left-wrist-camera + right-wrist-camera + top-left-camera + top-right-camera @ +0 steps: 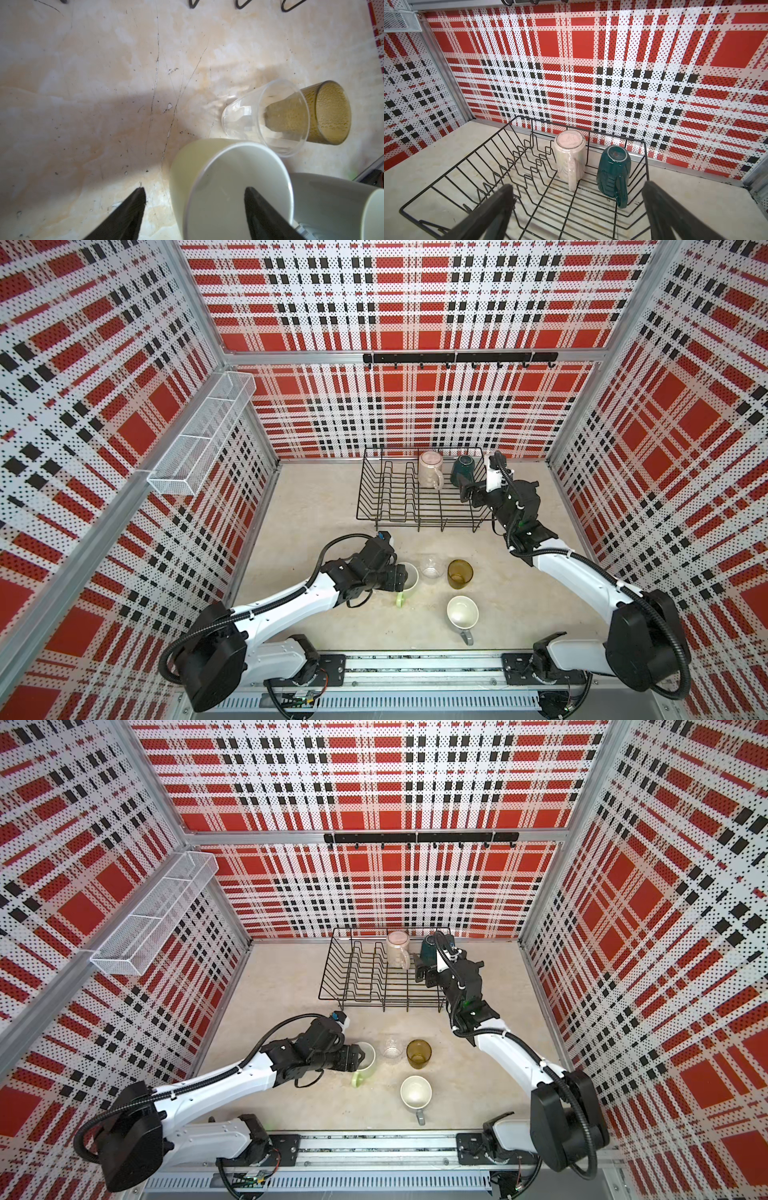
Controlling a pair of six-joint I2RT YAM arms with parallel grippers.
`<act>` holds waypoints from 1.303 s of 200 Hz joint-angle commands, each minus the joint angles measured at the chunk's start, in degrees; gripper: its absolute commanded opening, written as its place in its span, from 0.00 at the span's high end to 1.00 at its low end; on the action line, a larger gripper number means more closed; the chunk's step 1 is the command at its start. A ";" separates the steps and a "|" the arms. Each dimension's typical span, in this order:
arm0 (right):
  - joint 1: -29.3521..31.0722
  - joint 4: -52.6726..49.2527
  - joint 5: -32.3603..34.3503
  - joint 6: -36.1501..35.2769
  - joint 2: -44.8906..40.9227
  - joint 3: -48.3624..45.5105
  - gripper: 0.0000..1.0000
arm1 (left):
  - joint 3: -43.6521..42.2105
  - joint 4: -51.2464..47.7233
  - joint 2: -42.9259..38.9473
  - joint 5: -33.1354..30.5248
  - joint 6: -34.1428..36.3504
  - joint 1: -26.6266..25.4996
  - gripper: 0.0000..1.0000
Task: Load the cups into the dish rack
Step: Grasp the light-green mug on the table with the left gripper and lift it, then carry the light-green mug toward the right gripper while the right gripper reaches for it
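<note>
The black wire dish rack stands at the back. A pale pink mug and a dark teal mug sit upside down in it. My right gripper hovers open over the rack's right side, holding nothing. On the table stand a light green mug, a clear glass, an amber tumbler and a grey mug. My left gripper straddles the green mug's rim, one finger inside and one outside, jaws apart.
A long white mesh basket hangs on the left wall. A black hook rail runs along the back wall. Both arm bases sit on the metal track at the front edge. Plaid walls close in three sides.
</note>
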 commanded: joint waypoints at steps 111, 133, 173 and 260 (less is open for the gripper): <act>-0.12 -25.30 -27.34 5.86 -4.84 6.24 0.15 | 0.02 0.93 -7.05 5.43 1.51 9.72 1.00; -0.07 -27.19 -33.14 7.54 -6.37 6.34 0.15 | -1.77 6.97 -14.50 8.57 0.08 13.74 1.00; 0.70 -27.08 -48.11 13.49 -7.34 6.99 0.16 | -5.02 24.72 -24.86 14.92 -2.54 18.93 1.00; 9.60 -10.65 -58.15 31.53 -6.01 1.95 0.19 | -5.01 61.86 -15.26 26.51 -7.31 20.96 1.00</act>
